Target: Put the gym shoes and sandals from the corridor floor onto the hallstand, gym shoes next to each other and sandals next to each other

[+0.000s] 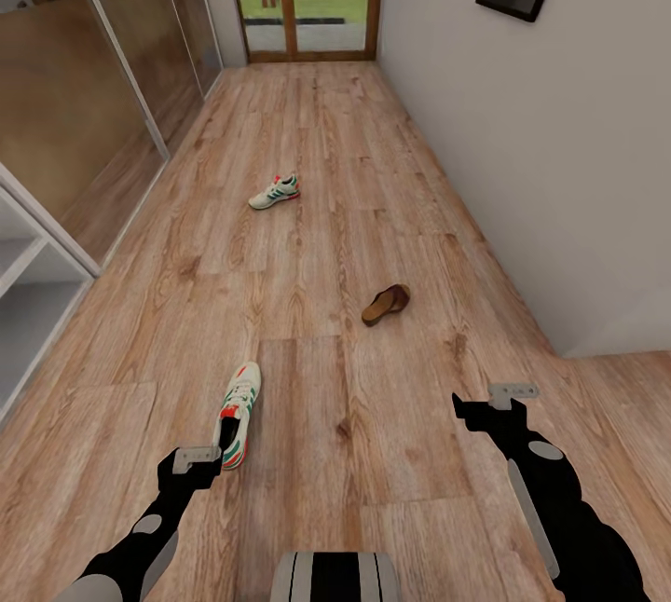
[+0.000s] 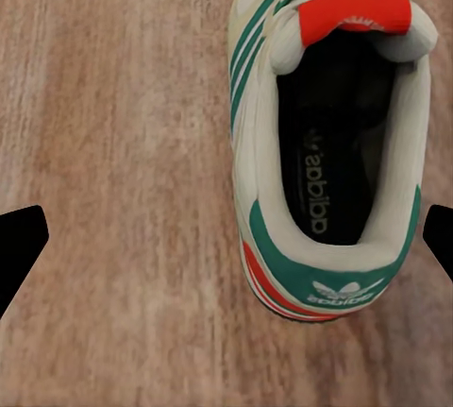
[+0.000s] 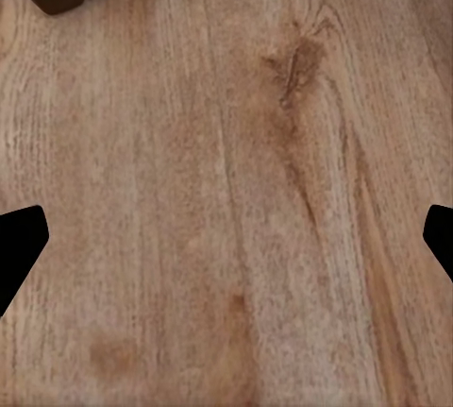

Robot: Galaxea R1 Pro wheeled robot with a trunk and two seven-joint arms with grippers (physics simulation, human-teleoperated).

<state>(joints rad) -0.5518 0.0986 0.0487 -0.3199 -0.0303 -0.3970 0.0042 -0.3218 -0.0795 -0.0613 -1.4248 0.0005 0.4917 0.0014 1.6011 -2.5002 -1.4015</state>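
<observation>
Left gripper (image 1: 196, 458): spread wide above the near gym shoe (image 1: 239, 414)
Right gripper (image 1: 512, 394): spread wide above corridor floor (image 1: 373, 164)
Sandal (image 1: 386, 303): on floor

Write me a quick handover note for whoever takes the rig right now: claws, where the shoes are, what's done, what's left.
Left claw: open, empty, hovering beside the heel of the near gym shoe.
Right claw: open, empty, over bare corridor floor.
Far gym shoe lies further down the corridor. One sandal lies on the floor ahead of the right claw. A white shelf unit stands at the left edge.
Done: nothing racked in view.
Left: grasp the near shoe, then the rest; pair them on the rack.
</observation>
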